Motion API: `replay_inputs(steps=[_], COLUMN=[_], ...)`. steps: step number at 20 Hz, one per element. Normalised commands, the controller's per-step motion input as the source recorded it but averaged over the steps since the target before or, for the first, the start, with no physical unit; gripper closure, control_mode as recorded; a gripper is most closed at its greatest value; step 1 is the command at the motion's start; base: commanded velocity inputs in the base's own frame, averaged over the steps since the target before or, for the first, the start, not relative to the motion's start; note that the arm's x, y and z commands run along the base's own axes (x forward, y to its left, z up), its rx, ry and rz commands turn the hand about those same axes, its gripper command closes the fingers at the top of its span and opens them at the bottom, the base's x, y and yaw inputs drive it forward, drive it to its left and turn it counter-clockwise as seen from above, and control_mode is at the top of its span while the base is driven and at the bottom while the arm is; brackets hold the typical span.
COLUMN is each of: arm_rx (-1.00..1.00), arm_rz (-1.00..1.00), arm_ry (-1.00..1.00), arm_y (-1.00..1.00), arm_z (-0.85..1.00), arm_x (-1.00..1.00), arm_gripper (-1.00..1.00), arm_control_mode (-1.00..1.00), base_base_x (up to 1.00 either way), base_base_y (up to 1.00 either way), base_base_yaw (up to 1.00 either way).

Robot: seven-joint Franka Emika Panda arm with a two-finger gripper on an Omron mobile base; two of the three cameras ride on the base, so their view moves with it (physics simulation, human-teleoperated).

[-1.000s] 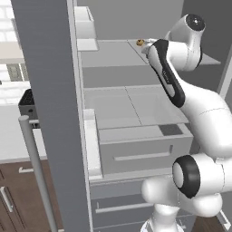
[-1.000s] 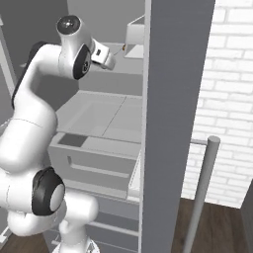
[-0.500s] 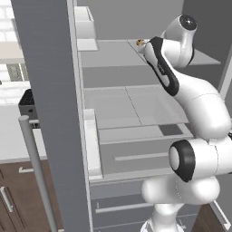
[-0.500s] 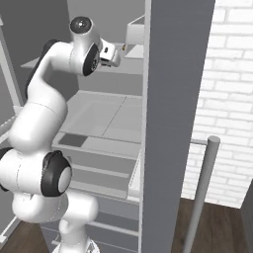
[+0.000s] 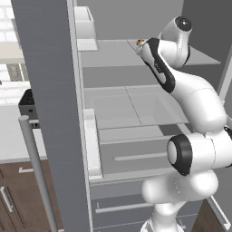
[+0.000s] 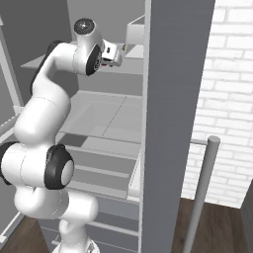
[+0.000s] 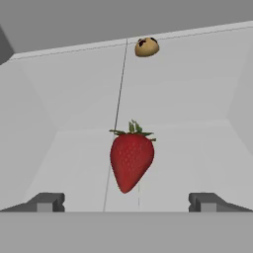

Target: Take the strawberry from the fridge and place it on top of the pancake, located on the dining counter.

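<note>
The strawberry (image 7: 131, 160), red with a green leafy cap, lies on a pale grey upper shelf (image 7: 188, 99) inside the fridge (image 5: 50, 90). In the hand view it sits just beyond my gripper (image 7: 127, 202), centred between the two dark fingertips (image 7: 47, 201), which stand wide apart and touch nothing. The gripper is open. In the right base view the hand (image 6: 114, 53) reaches in at upper-shelf height, past the open fridge door (image 6: 173, 99). The pancake and the dining counter are out of view.
A small yellow-brown round item (image 7: 147, 47) rests at the back of the same shelf. The shelf's side walls close in left and right. A white door bin (image 5: 84, 22), lower drawers (image 5: 131, 154), a bar handle (image 6: 200, 192) and a brick wall (image 6: 227, 99) surround the arm.
The arm has stretched a little deeper into the fridge, carrying the hand further in along the upper shelf. The jaws have stayed wide apart.
</note>
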Motion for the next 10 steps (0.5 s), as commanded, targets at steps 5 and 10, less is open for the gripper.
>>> replay_inputs(steps=[5,10], arm_rx=[-0.02,-0.03], arm_rz=[0.02,0.02], arm_ry=[0.00,0.00], arm_y=[0.00,0.00], arm_z=[-0.13,-0.12], arm_x=[0.28,0.28], arm_gripper=[-1.00,-1.00], arm_control_mode=[-1.00,-1.00], base_base_x=[0.00,0.00], base_base_y=[0.00,0.00], base_base_yaw=[0.00,0.00])
